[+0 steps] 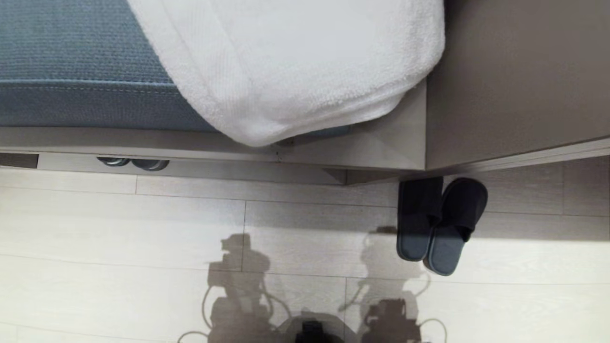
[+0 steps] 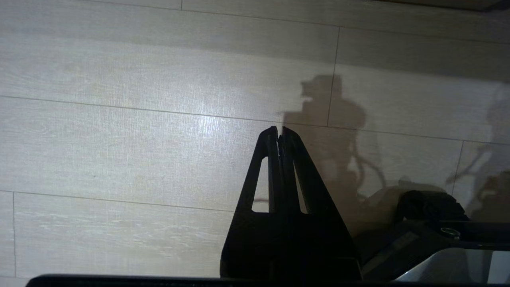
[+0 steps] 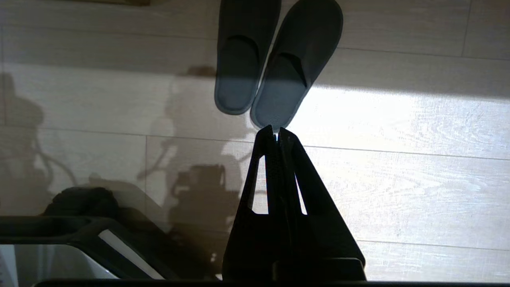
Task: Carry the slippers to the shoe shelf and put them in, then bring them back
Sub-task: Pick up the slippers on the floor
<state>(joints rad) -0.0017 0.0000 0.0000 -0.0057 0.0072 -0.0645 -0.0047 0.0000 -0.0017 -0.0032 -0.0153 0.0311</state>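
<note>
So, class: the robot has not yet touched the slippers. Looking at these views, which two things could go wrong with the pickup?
1. The slippers lie side by side, close together, with toes tucked under the furniture edge. Lifting one could drag or flip its partner.
2. The right gripper and left gripper are both shut above the floor; descending without opening would probably push the slippers away rather than grasp them.
</note>
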